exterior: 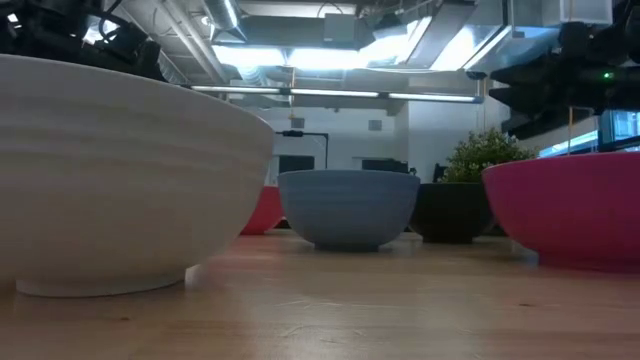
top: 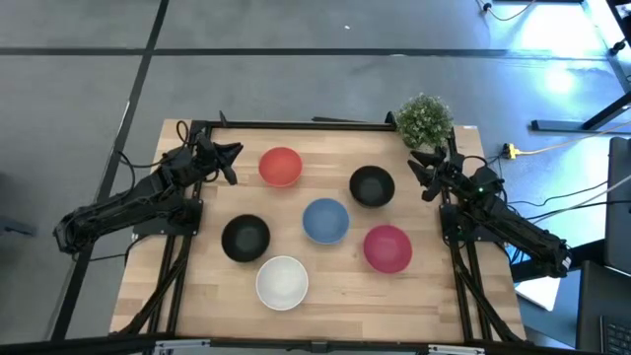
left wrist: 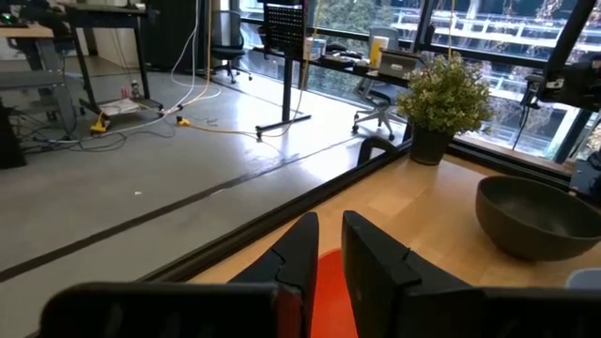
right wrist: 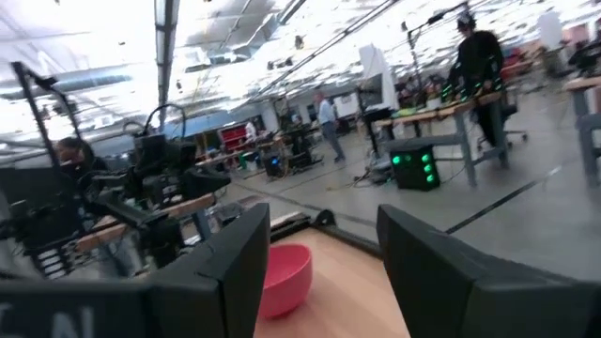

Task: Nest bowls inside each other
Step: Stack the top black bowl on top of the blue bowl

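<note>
Hovering above the far left corner of the bench, the left fingers stand only a narrow slit apart and hold nothing. Just beyond their tips sits the red bowl, close but not touched; in the left wrist view its rim shows between the two dark fingers. The right fingers hover at the far right side, about half open and empty, their flat dark pads framing open air. Just beside them sits one black bowl, with nothing between it and the tips. Behind these fingers, at the far right corner, stands a small green potted plant, bushy in a dark pot, near the right arm's wrist.

Farther out, the blue bowl sits mid-bench, the magenta-pink bowl nearer the front on the right, the second black bowl on the left, and the white bowl closest to the front edge. All six stand upright, apart from one another, none nested. They are smooth, round, of like size, with small foot rings. The bench top is pale wood planking, grain showing, framed by a black metal rail.
</note>
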Robot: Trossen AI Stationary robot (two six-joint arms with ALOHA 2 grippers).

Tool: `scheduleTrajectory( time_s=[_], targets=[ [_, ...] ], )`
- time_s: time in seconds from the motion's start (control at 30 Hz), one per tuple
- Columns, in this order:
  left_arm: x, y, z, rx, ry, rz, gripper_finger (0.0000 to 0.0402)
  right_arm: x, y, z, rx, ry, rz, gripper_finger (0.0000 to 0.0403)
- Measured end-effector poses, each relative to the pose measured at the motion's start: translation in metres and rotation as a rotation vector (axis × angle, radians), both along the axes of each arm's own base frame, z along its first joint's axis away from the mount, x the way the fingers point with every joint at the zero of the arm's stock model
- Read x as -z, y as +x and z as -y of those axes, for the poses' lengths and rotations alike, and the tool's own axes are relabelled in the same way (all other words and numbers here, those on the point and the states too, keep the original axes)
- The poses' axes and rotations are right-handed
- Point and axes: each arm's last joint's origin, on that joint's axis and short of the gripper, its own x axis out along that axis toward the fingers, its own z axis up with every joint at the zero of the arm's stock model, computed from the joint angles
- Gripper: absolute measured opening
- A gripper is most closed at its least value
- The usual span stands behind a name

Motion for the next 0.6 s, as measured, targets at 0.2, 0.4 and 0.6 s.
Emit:
scheduleTrajectory(
  time_s=[0.2,0.4,0.6],
  targets=[
    [-0.001,0.000,0.000,-0.006,-0.028,0.042,0.0047,-0.037,-0.002,-0.004,-0.043,-0.049,-0.092,0.0200],
    [-0.002,0.000,0.000,-0.005,-0.026,0.052,0.0047,-0.079,0.001,-0.002,-0.057,0.026,-0.438,0.0200],
    [-0.002,0.000,0.000,-0.006,-0.027,0.052,0.0052,-0.096,0.020,0.012,-0.087,0.090,-0.645,0.0200]
  ],
)
